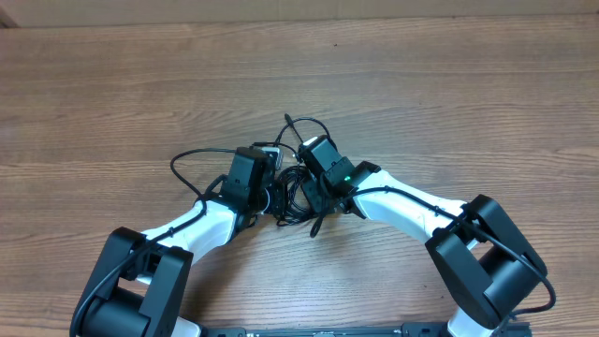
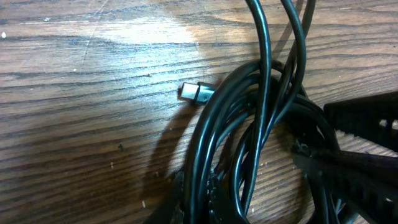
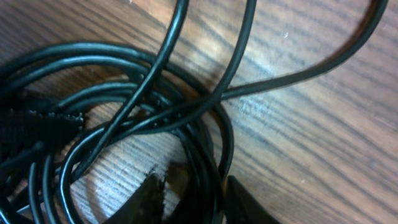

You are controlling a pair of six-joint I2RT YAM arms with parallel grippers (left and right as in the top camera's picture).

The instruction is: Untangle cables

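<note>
The left hand (image 1: 272, 192) is closed tight on the cables (image 1: 298, 193). In its own wrist view the black strands run down into its grip at the bottom edge. The right hand (image 3: 196, 205) stands partly open, with its fingers (image 3: 152, 199) on either side of a few strands. A sliver of wood shows between one finger and the cord, so it straddles them rather than pinching them.

The two hands meet nose to nose over the bundle, and each one's dark ribbed finger shows at the edge of the other's wrist view. The cables lie in a small knot of overlapping loops on the table (image 1: 112, 94), in the near middle between the two arms. One silvery plug (image 2: 194, 92) pokes out flat on the wood just beside the loops. A loose strand (image 1: 305, 123) curls away from the knot toward the far side.
</note>
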